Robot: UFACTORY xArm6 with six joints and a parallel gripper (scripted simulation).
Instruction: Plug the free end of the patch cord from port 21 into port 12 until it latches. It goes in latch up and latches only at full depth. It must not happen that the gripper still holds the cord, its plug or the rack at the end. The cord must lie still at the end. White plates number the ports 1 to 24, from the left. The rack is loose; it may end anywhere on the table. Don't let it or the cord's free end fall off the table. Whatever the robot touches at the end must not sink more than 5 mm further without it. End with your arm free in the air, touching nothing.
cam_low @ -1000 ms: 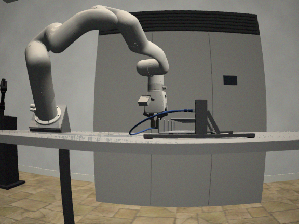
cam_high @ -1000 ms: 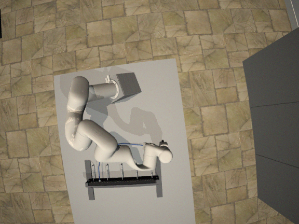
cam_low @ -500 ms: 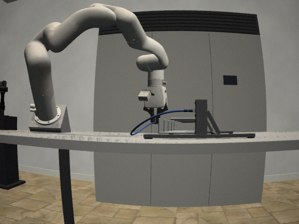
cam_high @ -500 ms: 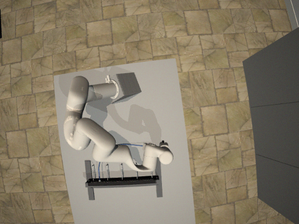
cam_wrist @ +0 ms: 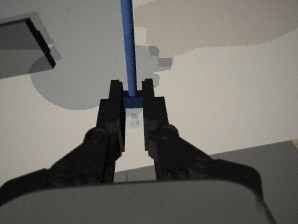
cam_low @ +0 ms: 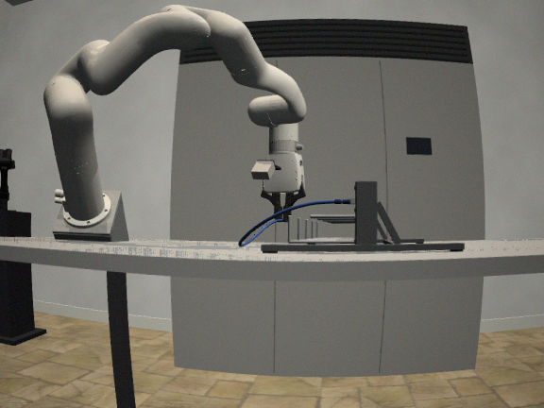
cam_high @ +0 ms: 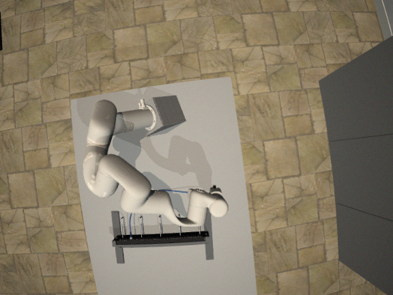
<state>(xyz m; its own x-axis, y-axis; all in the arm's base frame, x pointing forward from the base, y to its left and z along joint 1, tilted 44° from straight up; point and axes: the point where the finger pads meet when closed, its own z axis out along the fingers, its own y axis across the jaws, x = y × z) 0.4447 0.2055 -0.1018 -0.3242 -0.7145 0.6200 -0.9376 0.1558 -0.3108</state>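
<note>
The blue cord's free plug (cam_wrist: 133, 100) is being held in the hand (cam_low: 281, 218) (cam_wrist: 133, 95) above the counter (cam_high: 226, 143) (cam_low: 189, 257), w/ the cord's (cam_high: 129, 225) (cam_low: 269, 221) (cam_wrist: 128, 47) other end being kept in the rack (cam_high: 160, 240) (cam_low: 365, 212).

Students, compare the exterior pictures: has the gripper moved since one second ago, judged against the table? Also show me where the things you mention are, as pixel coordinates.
Yes. The gripper (cam_low: 284, 219) (cam_wrist: 133, 95) has moved upward: its fingertips stand higher above the table (cam_high: 177, 273) (cam_low: 331, 267) (cam_wrist: 225, 95) than they did.
</note>
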